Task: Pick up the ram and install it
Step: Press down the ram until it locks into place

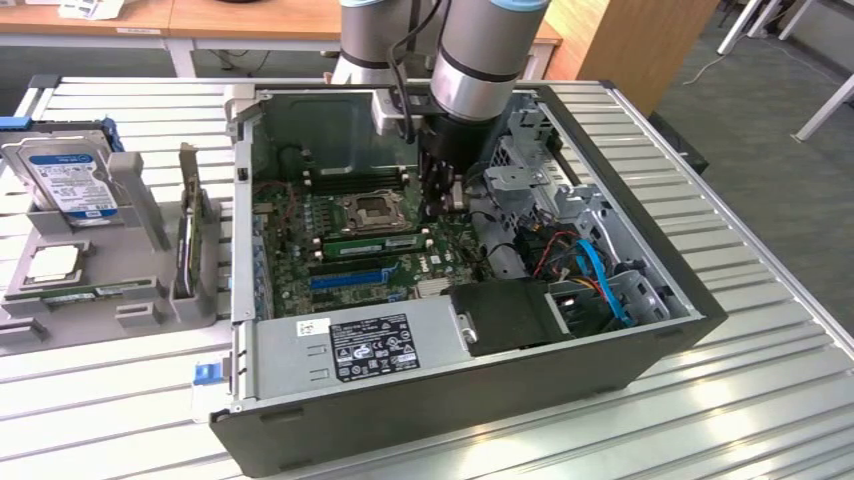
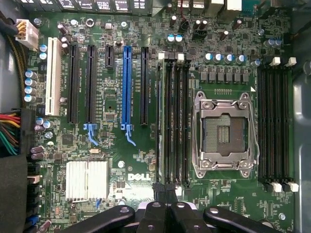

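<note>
A Universal Robots arm [image 1: 467, 50] reaches down into an open computer case [image 1: 534, 400] that lies on its side near the middle of a slatted metal counter [image 1: 747, 400]. The pincer [image 1: 442, 215] is closed tight, with nothing between its black fingers [image 2: 155, 213], and hangs low over the green motherboard [image 1: 287, 240].

The ram [image 1: 374, 243], a narrow green stick, stands on edge in the memory slots just beside the processor socket [image 1: 370, 210], on the side of the socket toward the power supply [image 1: 360, 345]. The pincer's tip is at the end of the stick nearer the drive cage [image 1: 534, 190]. Whether it touches the stick cannot be told. The wrist view looks straight down on the board, where the closed fingers sit at one end of that bank of slots. A second bank of black slots [image 2: 274, 121] lies on the far side of the socket.

Toward the counter's edge at the exterior view's left, right beside the case, a grey holder [image 1: 134, 290] carries an upright hard drive [image 1: 67, 180] with a blue-and-white label.
</note>
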You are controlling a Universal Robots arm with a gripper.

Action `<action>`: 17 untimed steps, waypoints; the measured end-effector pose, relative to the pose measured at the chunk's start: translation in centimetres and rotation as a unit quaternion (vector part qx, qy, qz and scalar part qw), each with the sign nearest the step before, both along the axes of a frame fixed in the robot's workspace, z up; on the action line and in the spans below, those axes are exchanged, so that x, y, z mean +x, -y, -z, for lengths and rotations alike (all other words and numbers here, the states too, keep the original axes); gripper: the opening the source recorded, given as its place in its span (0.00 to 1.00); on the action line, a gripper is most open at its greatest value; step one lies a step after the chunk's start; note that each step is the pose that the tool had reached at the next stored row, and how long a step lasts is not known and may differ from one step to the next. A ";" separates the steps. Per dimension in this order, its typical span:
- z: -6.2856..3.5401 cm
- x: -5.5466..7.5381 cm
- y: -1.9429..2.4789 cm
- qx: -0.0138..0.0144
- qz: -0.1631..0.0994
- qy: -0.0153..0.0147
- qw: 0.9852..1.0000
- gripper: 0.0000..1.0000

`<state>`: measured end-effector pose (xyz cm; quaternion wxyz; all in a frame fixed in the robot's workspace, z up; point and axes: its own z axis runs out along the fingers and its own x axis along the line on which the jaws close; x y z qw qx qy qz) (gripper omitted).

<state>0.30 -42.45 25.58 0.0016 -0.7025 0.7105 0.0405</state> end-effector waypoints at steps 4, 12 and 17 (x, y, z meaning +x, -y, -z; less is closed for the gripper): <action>0.25 0.0 0.00 0.000 0.000 0.000 1.000 0.10; 0.74 0.0 0.00 0.000 0.000 0.000 1.000 0.10; 1.05 0.0 0.00 0.000 0.000 0.000 1.000 0.10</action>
